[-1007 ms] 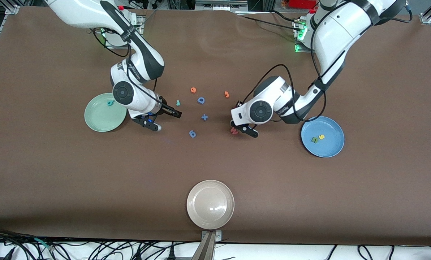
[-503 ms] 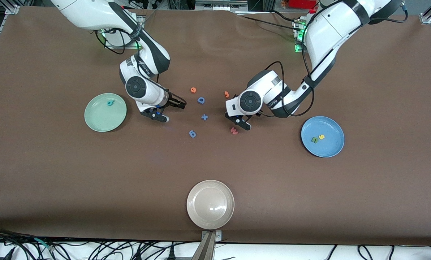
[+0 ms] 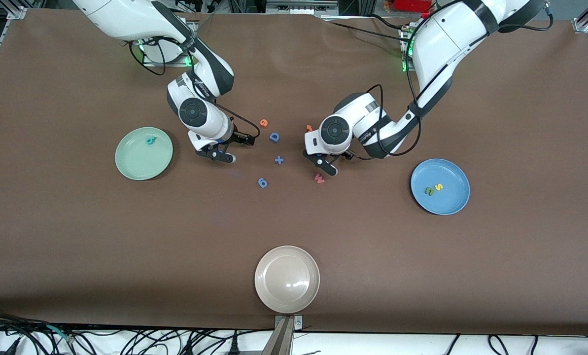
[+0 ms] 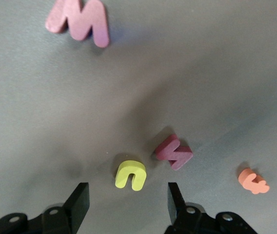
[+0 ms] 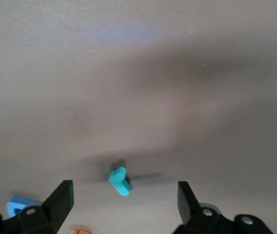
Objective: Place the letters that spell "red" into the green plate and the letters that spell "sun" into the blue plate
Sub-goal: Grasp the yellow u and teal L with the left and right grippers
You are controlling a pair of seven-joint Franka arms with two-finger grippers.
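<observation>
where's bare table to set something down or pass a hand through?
Widest bare stretch: between the beige plate and the letter cluster, running toward both ends of the table, nearer the camera than the green plate and blue plate. Crowded: mid-table, where the right hand, left hand, blue D, plus sign and red W sit.

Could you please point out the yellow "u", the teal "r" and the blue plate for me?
yellow "u" (image 4: pixel 130 175), left wrist view, on its arch.
teal "r" (image 5: pixel 119 181), right wrist view, on its stem.
blue plate (image 3: pixel 454 172), front view, on bare floor.

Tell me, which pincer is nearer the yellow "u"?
Left. The left pincer hangs open right over the yellow "u"; the right pincer is over the teal "r".
</observation>
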